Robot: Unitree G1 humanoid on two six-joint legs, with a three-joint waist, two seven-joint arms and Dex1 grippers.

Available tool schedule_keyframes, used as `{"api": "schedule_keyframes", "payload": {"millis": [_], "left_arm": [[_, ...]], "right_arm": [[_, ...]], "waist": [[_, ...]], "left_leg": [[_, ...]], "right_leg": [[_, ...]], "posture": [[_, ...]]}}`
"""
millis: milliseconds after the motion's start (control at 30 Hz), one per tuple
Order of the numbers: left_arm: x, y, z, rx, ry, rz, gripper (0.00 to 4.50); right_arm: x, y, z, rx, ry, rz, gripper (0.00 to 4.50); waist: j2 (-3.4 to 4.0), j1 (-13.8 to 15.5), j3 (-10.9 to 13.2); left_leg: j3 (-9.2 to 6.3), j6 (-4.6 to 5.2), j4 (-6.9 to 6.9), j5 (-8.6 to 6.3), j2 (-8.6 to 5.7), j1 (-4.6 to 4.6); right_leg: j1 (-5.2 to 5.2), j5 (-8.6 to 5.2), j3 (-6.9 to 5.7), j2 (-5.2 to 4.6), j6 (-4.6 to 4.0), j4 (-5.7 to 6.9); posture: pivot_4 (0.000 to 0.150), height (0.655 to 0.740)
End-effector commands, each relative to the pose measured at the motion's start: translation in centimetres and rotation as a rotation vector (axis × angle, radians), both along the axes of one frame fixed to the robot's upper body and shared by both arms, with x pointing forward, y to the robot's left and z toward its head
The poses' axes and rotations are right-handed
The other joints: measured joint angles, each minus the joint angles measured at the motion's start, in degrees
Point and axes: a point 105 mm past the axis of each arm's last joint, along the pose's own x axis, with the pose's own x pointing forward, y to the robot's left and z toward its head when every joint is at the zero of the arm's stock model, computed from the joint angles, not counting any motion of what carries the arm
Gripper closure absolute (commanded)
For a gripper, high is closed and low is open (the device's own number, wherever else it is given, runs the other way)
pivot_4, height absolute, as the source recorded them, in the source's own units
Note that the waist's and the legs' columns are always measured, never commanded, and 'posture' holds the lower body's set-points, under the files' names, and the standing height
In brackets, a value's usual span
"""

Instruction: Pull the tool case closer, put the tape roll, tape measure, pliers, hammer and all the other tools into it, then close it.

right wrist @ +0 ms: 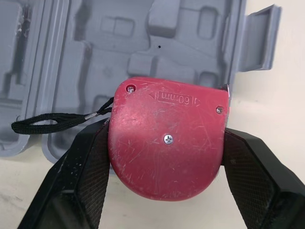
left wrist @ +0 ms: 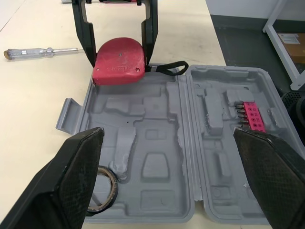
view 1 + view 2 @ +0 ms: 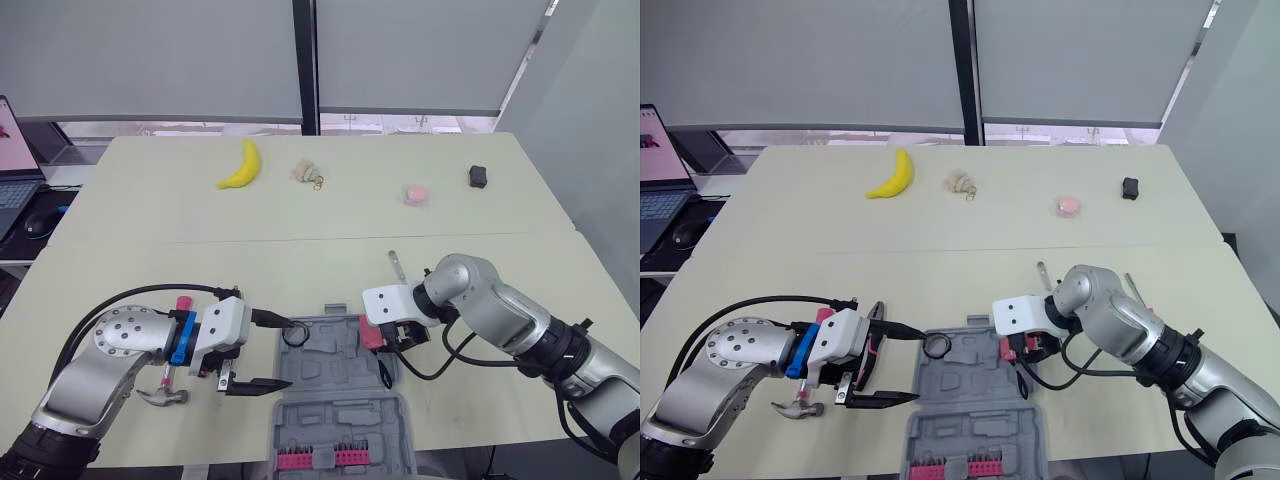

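Observation:
The grey tool case [image 3: 345, 415] lies open near the table's front edge, with a strip of pink bits [image 3: 320, 458] in its near half. My right gripper [image 1: 167, 157] is shut on the red tape measure [image 1: 167, 143], held over the case's far right corner with its black strap hanging. My left gripper [image 3: 272, 352] stands open at the case's left edge. The black tape roll [image 2: 114, 183] sits in the case just by its upper finger. The hammer [image 3: 165, 392] lies on the table under my left arm. A screwdriver [image 3: 397, 265] lies just beyond the case.
A banana [image 3: 242, 165], a small beige item [image 3: 307, 174], a pink object [image 3: 415, 194] and a small black object [image 3: 478, 177] lie along the table's far side. A laptop [image 3: 12, 190] sits on a desk at far left.

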Motion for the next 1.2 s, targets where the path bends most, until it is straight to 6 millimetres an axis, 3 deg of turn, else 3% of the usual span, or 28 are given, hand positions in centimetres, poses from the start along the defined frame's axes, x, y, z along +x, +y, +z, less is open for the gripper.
{"api": "schedule_keyframes", "payload": {"millis": [33, 633, 767, 1200], "left_arm": [[-0.4, -0.5, 0.4, -0.010, -0.029, -0.033, 0.00], [-0.7, -0.5, 0.1, -0.009, -0.027, -0.043, 0.00], [-0.9, -0.4, -0.1, -0.007, -0.022, -0.047, 0.00], [-1.1, -0.6, -0.3, -0.017, -0.015, -0.048, 0.00]], "right_arm": [[0.3, 0.3, -0.1, -0.017, -0.026, 0.024, 1.37], [1.1, 1.3, -0.5, -0.017, -0.055, 0.022, 1.37], [1.1, 1.7, 0.0, 0.010, -0.062, 0.026, 0.06], [0.2, 1.0, 2.3, 0.137, -0.083, 0.026, 0.02]], "waist": [[0.00, -0.03, 0.00], [0.00, -0.06, 0.00], [0.01, -0.06, 0.00], [0.01, -0.05, 0.01]], "left_leg": [[-0.01, 0.00, 0.00, 0.00, 0.00, 0.01], [-0.06, 0.00, 0.05, 0.01, 0.00, 0.07], [-0.08, 0.00, 0.05, 0.01, 0.00, 0.07], [-0.11, -0.01, 0.03, 0.01, 0.00, 0.06]], "right_leg": [[0.00, 0.00, -0.01, 0.00, 0.00, 0.04], [-0.04, -0.04, -0.03, 0.03, -0.07, 0.31], [-0.04, -0.05, -0.04, 0.03, -0.08, 0.33], [-0.05, -0.08, -0.06, 0.03, -0.11, 0.34]], "posture": [[0.150, 0.7274], [0.150, 0.7274], [0.150, 0.7274], [0.150, 0.7274]]}}
